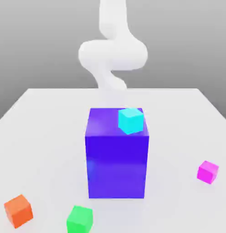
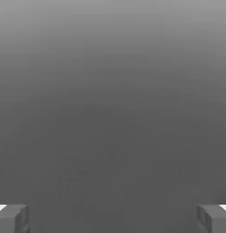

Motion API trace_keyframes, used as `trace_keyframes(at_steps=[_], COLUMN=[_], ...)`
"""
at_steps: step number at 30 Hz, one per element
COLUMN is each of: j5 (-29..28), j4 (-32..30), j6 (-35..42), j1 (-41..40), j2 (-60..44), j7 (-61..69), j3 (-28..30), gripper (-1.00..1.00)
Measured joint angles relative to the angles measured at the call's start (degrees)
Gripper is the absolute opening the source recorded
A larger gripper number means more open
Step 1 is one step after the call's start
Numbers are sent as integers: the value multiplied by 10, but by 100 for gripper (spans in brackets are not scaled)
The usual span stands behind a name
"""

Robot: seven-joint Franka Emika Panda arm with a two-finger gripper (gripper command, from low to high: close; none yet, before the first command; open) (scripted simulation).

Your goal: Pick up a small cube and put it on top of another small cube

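Four in all, counting small cubes in exterior view. Finding the pink cube (image 1: 208,172) on the table (image 1: 178,118), toward the exterior view's right, well apart from the big block (image 1: 116,166). Noting the cyan cube (image 1: 131,120) on top of the block, near an edge, and the orange cube (image 1: 18,211) and green cube (image 1: 80,220) on the table. Seeing the gripper (image 2: 113,219) spread wide in hand view, pinching nothing. Judging the pink cube, by its size and plain look, as probably light and stiff; not reading mass or friction from looks alone. Expecting no squashing under a firm squeeze, and no great fragility. Suspecting smooth faces, hence some risk of slipping or twisting if catching by a corner or too near the top. Recommending taking hold across two opposite upright faces, centred, around mid-height or slightly below, while keeping clear of the table. Noting the cube as sitting turned, with an edge toward the camera, so advising turning the wrist to match before closing. Planning on lifting straight up, keeping level, and releasing gently over the second cube; not telling yet which of the others is serving as base.
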State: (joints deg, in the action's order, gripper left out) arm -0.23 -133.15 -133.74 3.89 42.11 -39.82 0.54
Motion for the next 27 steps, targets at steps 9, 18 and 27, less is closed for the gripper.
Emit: trace_keyframes(at_steps=[9,18,27], j5=[4,17,20], j4=[-50,-99,-148], j6=[-71,-141,-211], j1=[130,239,329], j2=[-136,-269,-403], j7=[228,459,682], j3=[12,6,-29], gripper=[0,0,0])
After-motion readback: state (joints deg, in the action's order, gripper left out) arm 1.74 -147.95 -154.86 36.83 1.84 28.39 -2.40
